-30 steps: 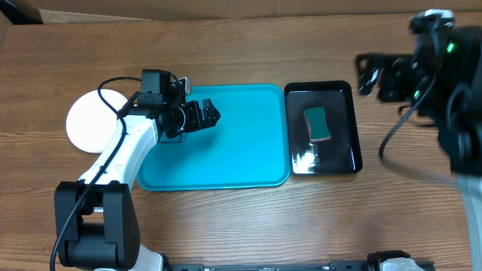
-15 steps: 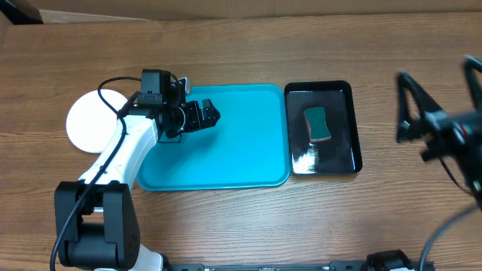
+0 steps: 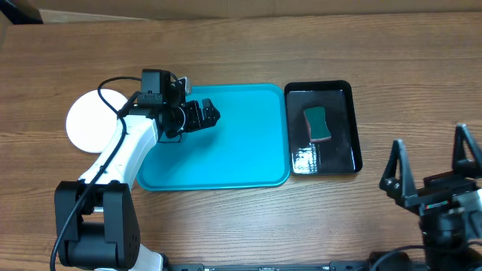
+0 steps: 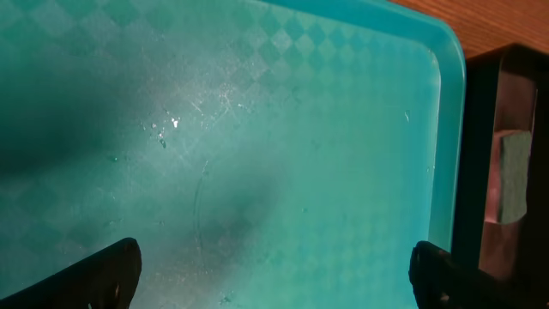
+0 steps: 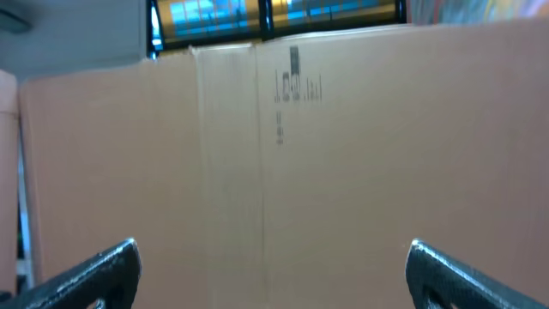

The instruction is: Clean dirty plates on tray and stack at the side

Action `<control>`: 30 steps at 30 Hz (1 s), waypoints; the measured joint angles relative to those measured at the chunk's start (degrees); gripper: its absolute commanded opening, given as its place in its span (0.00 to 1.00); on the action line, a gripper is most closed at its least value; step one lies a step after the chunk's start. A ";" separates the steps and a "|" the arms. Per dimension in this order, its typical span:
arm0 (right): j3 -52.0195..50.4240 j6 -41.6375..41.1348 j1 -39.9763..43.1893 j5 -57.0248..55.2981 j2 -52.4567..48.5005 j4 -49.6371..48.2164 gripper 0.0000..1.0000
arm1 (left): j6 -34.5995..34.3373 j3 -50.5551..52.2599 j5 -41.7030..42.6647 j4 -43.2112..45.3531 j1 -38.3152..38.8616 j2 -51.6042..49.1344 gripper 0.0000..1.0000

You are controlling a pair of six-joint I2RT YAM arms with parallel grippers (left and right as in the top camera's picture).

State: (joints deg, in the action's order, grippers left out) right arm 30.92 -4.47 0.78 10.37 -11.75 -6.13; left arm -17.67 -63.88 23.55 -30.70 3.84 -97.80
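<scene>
Well, both of my claws are empty right now. My left claw (image 3: pixel 209 116) hangs over the left part of the turquoise tray (image 3: pixel 241 154), its jaws spread wide with nothing between them. The wrist view shows only bare, scuffed tray floor between the two fingertips. My right claw (image 3: pixel 426 150) is well away at the near right edge of the table (image 3: pixel 226 45), jaws likewise gaping. It is turned so that its camera sees little but a cardboard box (image 5: pixel 343 154).

No plate lies on the tray. A white plate (image 3: pixel 84 120) sits on the wood just beside the tray's left rim, partly under my left arm (image 3: pixel 132 147). Whether the other two are stacked beneath it I cannot tell from above, since only one round face shows. I judge the job to be at or near its end.

What worries me is that left arm. Its white forearm crosses over the plate's edge, so a low or sideways retreat could catch the rim and shove the plate — or the stack, if there is one — across the table. Lifting first would be the safer choice. The right claw is the lesser risk: it looks away from the table, so a blind swing inward could clip the black tray (image 3: pixel 345 96) or knock the sponge (image 3: pixel 317 124) lying in it
</scene>
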 measured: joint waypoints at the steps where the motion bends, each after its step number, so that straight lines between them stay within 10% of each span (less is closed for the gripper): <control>1: -2.93 0.00 0.00 0.09 1.20 -3.69 1.00 | -0.02 0.00 0.02 0.02 0.00 0.00 1.00; 17: -27.04 -0.04 -1.46 0.33 10.91 -13.25 1.00 | -0.13 0.00 0.00 0.04 0.00 0.00 1.00; 30: -29.86 0.57 -1.57 -1.42 10.95 10.69 1.00 | -0.15 0.00 -0.02 0.07 0.00 0.00 1.00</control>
State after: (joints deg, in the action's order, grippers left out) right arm 1.06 -3.90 -0.80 8.95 -0.80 4.56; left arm -17.82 -63.88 23.53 -30.63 3.84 -97.80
